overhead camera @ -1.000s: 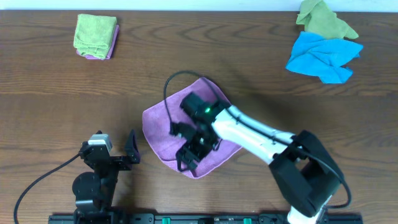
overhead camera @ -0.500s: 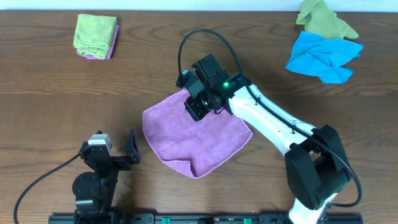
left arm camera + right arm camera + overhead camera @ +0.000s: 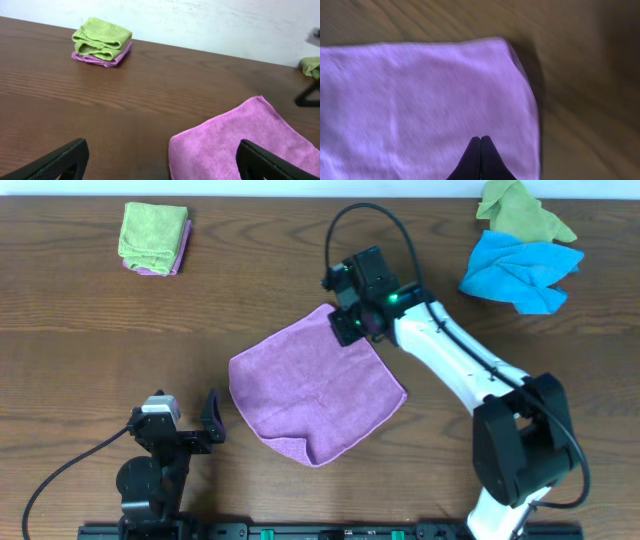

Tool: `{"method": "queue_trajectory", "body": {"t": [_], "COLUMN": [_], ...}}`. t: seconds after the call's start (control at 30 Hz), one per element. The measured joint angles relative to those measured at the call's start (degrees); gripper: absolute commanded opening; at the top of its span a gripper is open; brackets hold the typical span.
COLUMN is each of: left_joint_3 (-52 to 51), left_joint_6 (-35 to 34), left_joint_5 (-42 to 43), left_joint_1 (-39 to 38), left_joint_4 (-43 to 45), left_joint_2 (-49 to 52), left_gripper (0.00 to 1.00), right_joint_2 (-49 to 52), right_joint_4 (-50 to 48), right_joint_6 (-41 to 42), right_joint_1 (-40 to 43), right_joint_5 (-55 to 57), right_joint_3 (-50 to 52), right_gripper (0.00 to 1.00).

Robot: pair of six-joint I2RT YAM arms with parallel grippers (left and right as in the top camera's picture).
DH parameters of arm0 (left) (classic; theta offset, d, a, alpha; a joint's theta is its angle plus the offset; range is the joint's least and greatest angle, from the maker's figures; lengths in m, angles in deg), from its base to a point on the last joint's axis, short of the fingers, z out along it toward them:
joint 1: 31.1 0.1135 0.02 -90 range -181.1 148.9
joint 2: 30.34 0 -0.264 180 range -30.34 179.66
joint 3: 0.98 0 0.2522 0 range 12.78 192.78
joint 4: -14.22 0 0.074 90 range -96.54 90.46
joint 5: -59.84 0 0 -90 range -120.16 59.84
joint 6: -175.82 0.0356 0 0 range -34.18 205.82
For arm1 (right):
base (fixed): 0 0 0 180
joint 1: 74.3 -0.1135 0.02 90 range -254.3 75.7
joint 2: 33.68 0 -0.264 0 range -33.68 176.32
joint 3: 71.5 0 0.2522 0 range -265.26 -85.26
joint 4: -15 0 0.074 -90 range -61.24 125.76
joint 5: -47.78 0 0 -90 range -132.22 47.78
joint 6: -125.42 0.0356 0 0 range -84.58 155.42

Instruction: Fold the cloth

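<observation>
The purple cloth (image 3: 300, 395) lies spread on the wooden table (image 3: 90, 330) as a tilted square, with a small raised fold at its near corner. My right gripper (image 3: 350, 327) hovers over the cloth's far corner. In the right wrist view its tips (image 3: 480, 138) are shut together with nothing between them, above the cloth (image 3: 420, 95). My left gripper (image 3: 213, 418) stays at the near left, just left of the cloth and apart from it. Its fingers (image 3: 70, 157) stand wide open, and the cloth (image 3: 250, 140) lies ahead to the right.
A folded lime green cloth on a folded purple one (image 3: 155, 238) sits at the far left (image 3: 102, 40). An olive green cloth (image 3: 520, 210) and a bright blue cloth (image 3: 520, 270) lie crumpled at the far right.
My right gripper was open over the cloth's near part. It shut and moved away to the far corner. The cloth lies where it was. The left arm has not moved.
</observation>
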Motion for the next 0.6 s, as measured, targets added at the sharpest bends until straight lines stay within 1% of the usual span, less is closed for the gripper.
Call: {"method": "queue_trajectory", "body": {"t": [0.03, 0.1, 0.17, 0.2, 0.27, 0.33, 0.4, 0.5, 0.6], "left_joint_3": [0.0, 0.0, -0.3, -0.4, -0.6, -0.7, -0.8, -0.8, -0.9], "left_joint_6": [0.0, 0.0, -0.7, -2.5, -7.4, -14.3, -20.3, -30.6, -36.7], "left_joint_5": [0.0, 0.0, 0.3, 1.3, 4.9, 10.2, 13.8, 17.9, 21.1], "left_joint_1": [0.0, 0.0, 0.0, 0.0, 0.0, 0.0, 0.0, 0.0, 0.0], "left_joint_4": [0.0, 0.5, 2.0, 2.5, 3.2, 3.6, 3.8, 3.8, 4.4], "left_joint_2": [0.0, 0.0, 0.0, 0.0, 0.0, 0.0, 0.0, 0.0, 0.0], "left_gripper": [0.95, 0.95, 0.96, 0.95, 0.95, 0.96, 0.96, 0.95, 0.95], "right_joint_2": [-0.3, -1.9, -5.9, -8.3, -14.7, -21.0, -26.4, -32.9, -37.7], "right_joint_4": [2.9, 9.5, 15.5, 17.2, 21.0, 24.3, 26.8, 31.0, 34.5], "right_joint_6": [0.2, 0.5, 0.5, 0.5, 0.3, 0.2, 0.2, 0.2, 0.2], "right_joint_1": [0.7, 2.3, 4.0, 4.6, 5.7, 5.7, 5.7, 5.7, 5.7], "right_joint_5": [0.1, -0.1, -0.6, -0.7, -1.0, -1.2, -1.7, -3.1, -6.0], "right_joint_3": [-0.5, -2.1, -3.7, -4.3, -5.6, -6.5, -6.7, -6.8, -6.8], "right_gripper": [0.17, 0.7, 0.98, 0.99, 0.99, 0.99, 0.99, 0.99, 0.99]}}
